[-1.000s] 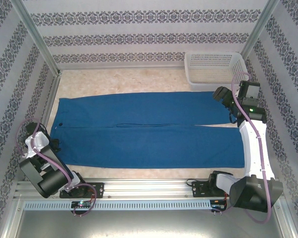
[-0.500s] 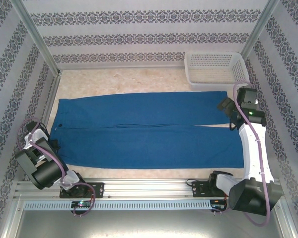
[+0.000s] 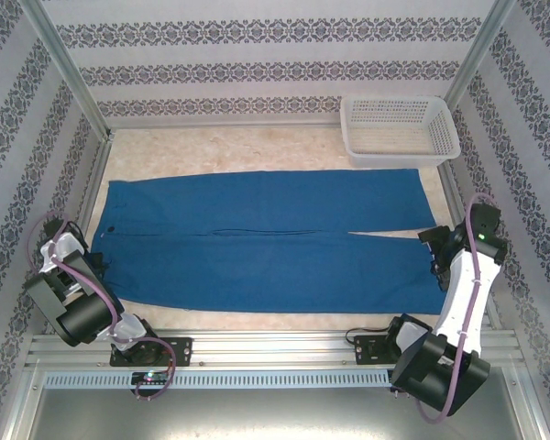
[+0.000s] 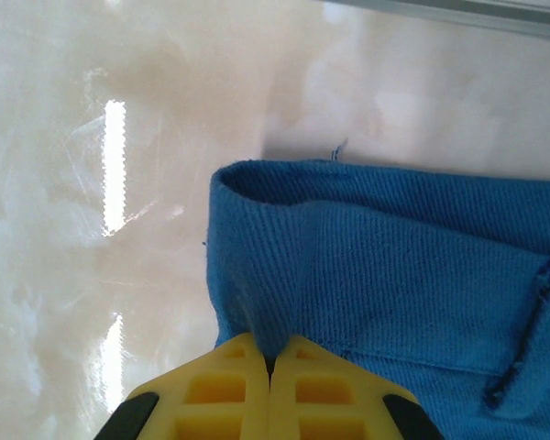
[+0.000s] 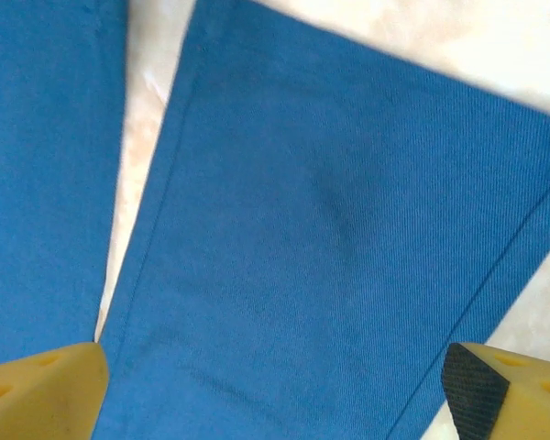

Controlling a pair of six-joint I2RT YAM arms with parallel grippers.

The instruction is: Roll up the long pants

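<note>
The long pants (image 3: 266, 243) lie flat across the table, royal blue, waist at the left and both legs running right. My left gripper (image 3: 93, 268) sits at the near corner of the waistband. In the left wrist view its yellow fingers (image 4: 220, 385) are shut, with a pinch of the waistband (image 4: 284, 275) rising between the tips of the left gripper (image 4: 270, 353). My right gripper (image 3: 434, 249) hovers at the hem end of the near leg. In the right wrist view the right gripper (image 5: 275, 385) stands wide open above that leg (image 5: 330, 229), holding nothing.
A white mesh basket (image 3: 399, 128) stands at the far right corner, beyond the far leg's hem. Patterned walls and metal posts (image 3: 69, 78) close in the table on three sides. Bare pale tabletop (image 3: 247, 147) runs behind the pants.
My left gripper has shut on the waistband corner. The right arm has swung from the far leg's hem, near the basket, toward the front to the near leg's hem.
</note>
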